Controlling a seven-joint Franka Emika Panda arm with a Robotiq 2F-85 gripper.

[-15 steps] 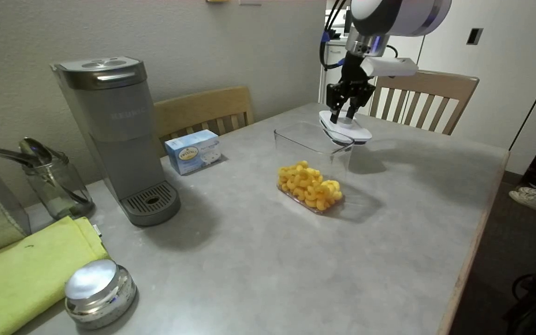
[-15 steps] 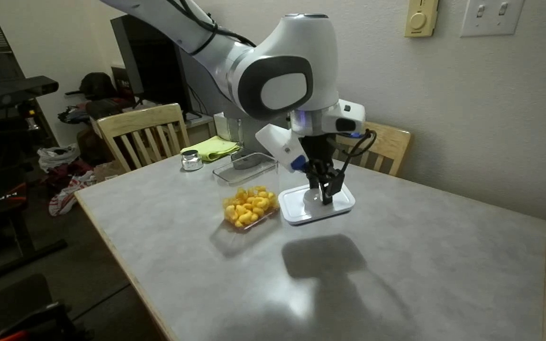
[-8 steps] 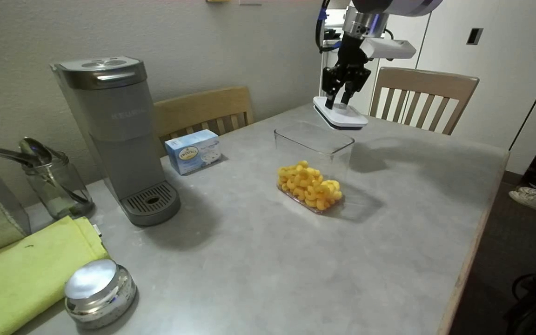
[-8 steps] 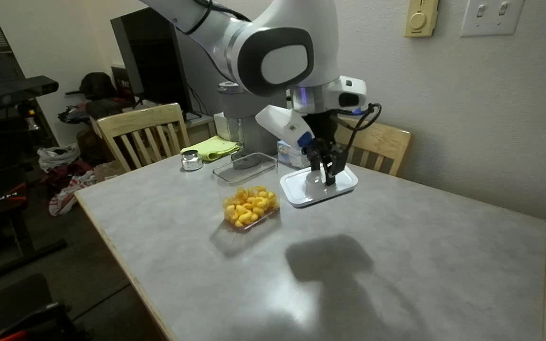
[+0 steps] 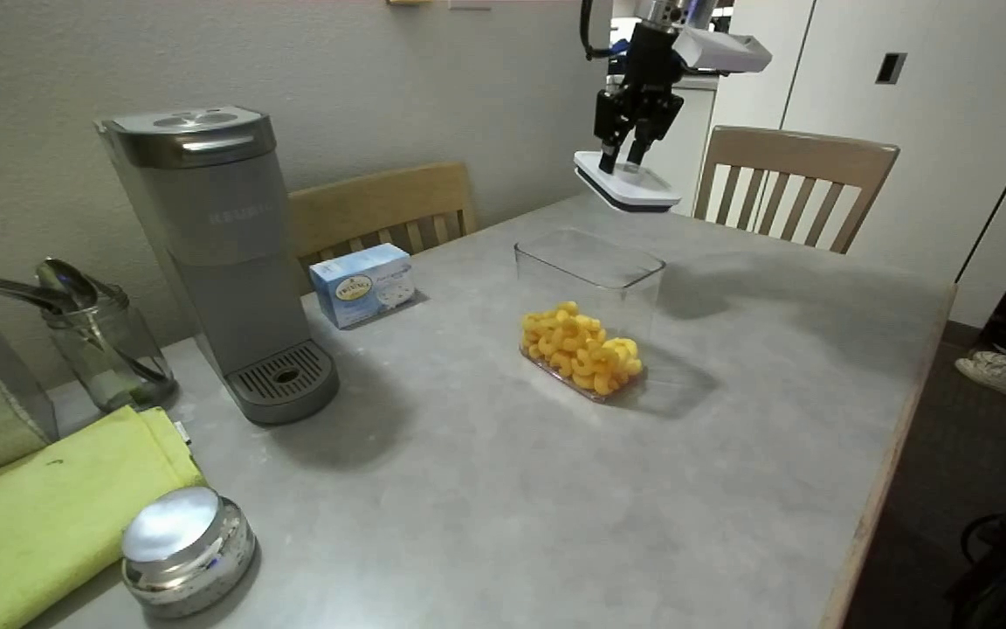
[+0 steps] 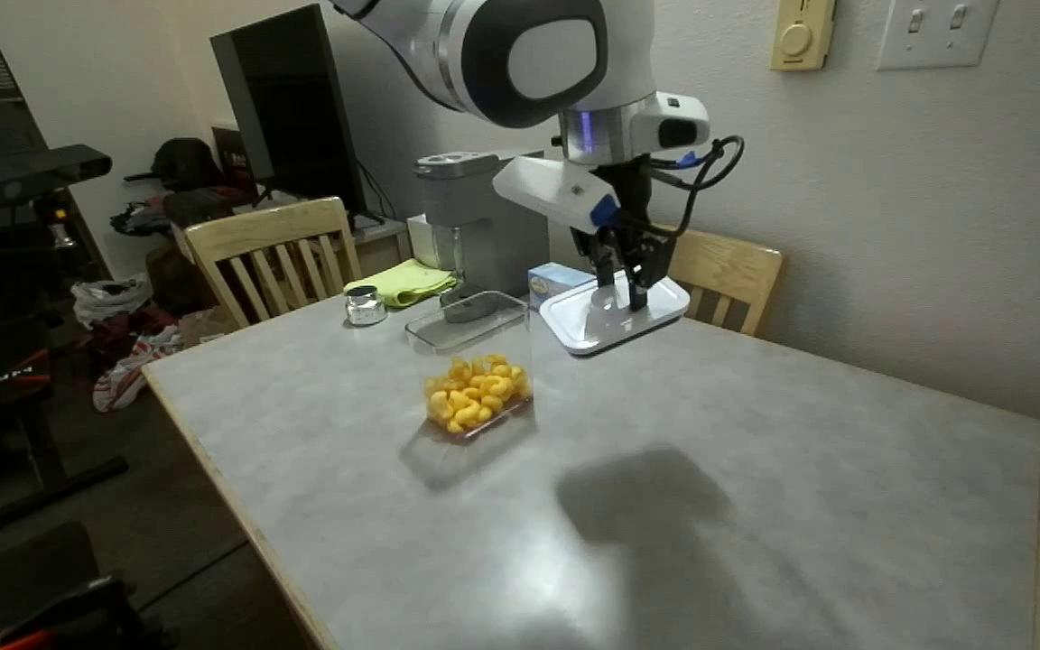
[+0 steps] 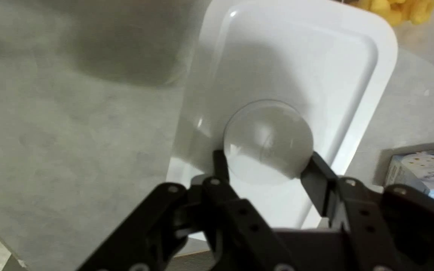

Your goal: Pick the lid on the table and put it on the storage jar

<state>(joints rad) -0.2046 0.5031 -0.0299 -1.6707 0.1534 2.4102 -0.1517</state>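
One white lid [image 5: 630, 187] is up in the air over the table [image 5: 503, 507], near the one clear jar [image 5: 595, 295] and apart from it. The lid is shiny and flat, with round corners, a dark strip under its edge and one round knob [image 7: 269, 135] on top. The jar is see-through, shaped like a box, and stands upright with puffy yellow food [image 5: 582, 349] at the bottom, too many bits to count. Also on the smooth grey table are one tall grey machine [image 5: 228, 227], one blue box [image 5: 363, 286], one yellow cloth [image 5: 66, 511], one round shiny pot [image 5: 187, 559] and one glass [image 5: 101, 362] with a spoon [image 5: 73, 281] sticking out. In an exterior view, two wooden chairs [image 5: 804, 153] stand by the table. There is one black pincer [image 7: 268, 165]. Its two fingers are partway apart, with the knob between them. They touch the knob on both sides, and the pincer holds the lid by it.
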